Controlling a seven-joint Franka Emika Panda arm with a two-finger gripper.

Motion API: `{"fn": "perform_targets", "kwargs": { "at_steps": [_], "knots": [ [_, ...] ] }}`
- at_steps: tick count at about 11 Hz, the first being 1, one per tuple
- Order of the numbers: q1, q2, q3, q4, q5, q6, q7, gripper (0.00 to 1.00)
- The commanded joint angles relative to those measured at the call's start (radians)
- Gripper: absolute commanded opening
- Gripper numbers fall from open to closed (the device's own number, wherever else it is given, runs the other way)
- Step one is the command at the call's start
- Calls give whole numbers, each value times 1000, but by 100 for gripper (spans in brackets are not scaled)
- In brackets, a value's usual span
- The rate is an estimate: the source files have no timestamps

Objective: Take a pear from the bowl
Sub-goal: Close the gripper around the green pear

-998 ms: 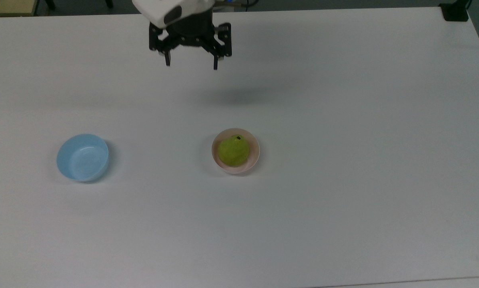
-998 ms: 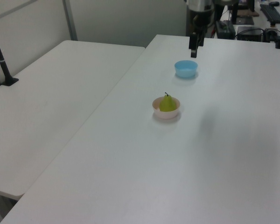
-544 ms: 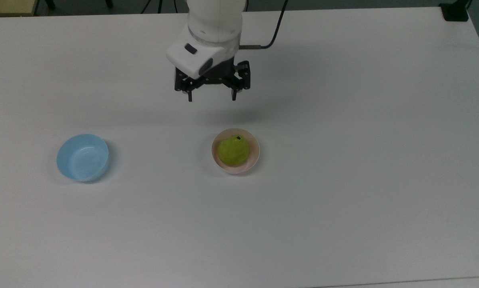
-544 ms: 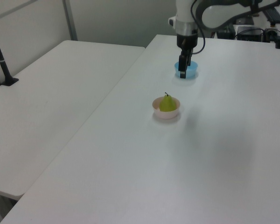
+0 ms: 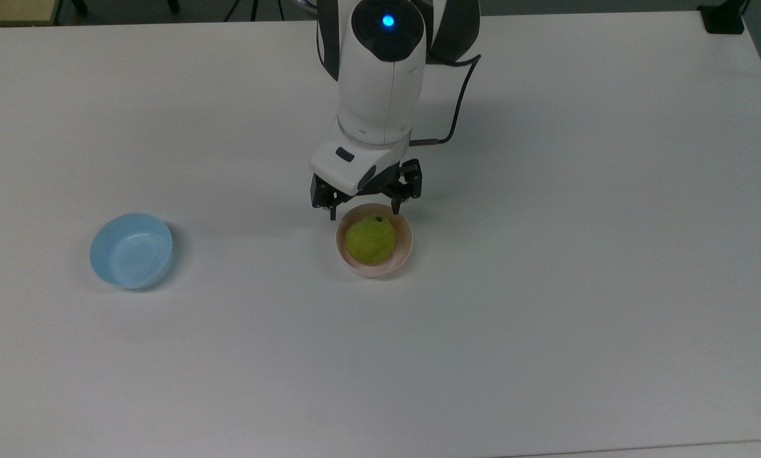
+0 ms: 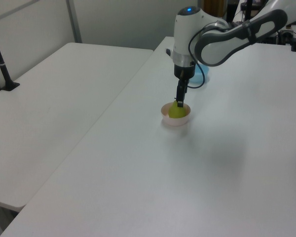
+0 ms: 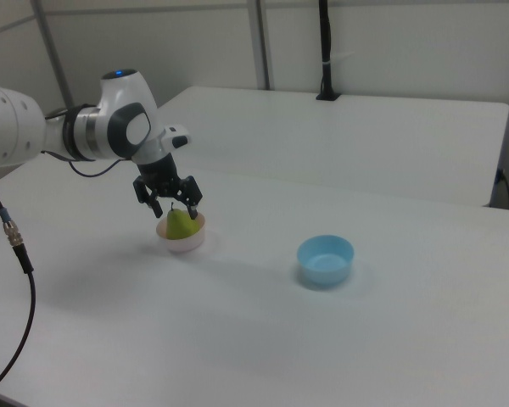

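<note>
Jaws (image 5: 363,213) spread wide above pear (image 5: 370,240) | pear in bowl (image 5: 405,249) | stem in left view

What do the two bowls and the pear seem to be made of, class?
The pink bowl and blue bowl look like thin glossy plastic: smooth walls, soft highlights inside. The pear has a matt, even yellow-green skin with a dark stem spot; real or imitation cannot be told.

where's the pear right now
In the top view the pear sits in the pink bowl near the table's middle, just below the open claw.
</note>
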Motion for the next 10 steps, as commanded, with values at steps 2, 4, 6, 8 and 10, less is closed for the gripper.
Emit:
{"fn": "perform_targets", "kwargs": {
  "at_steps": [2,4,6,8,10],
  "knots": [
    [11,51,-8,11,-43,65,-16,97],
    [11,62,-6,11,-46,67,-17,96],
    [13,75,-8,11,-46,76,-16,94],
    [23,86,-8,11,-45,129,-7,93],
    [28,94,-8,11,-45,131,-8,84]
  ]
}}
